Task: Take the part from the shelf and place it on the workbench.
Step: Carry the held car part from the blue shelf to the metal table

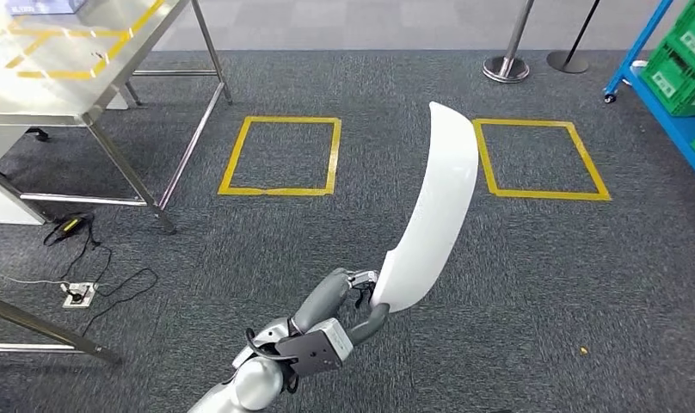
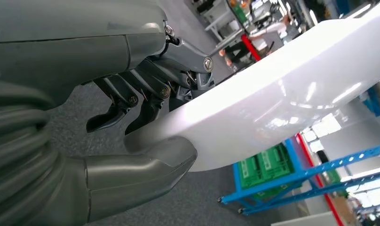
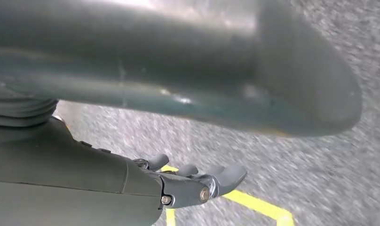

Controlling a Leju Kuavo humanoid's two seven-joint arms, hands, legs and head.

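A long, curved, glossy white part (image 1: 434, 206) stands up over the grey carpet, and my left hand (image 1: 359, 292) grips its lower end. Up close, the part (image 2: 282, 99) is clamped between the thick thumb (image 2: 146, 174) on one face and the dark fingers (image 2: 148, 89) on the other. The steel workbench (image 1: 69, 90), marked with yellow tape, stands at the far left. At the right edge is the blue shelf (image 1: 671, 120). My right hand (image 3: 193, 186) hangs over the carpet with its fingers stretched out, and it holds nothing.
Two yellow taped rectangles (image 1: 281, 155) (image 1: 540, 159) mark the floor ahead. Green bins (image 1: 684, 60) sit on the shelf. Two stanchion bases (image 1: 506, 67) stand at the back. Cables and a power strip (image 1: 77, 294) lie on the carpet by the workbench legs.
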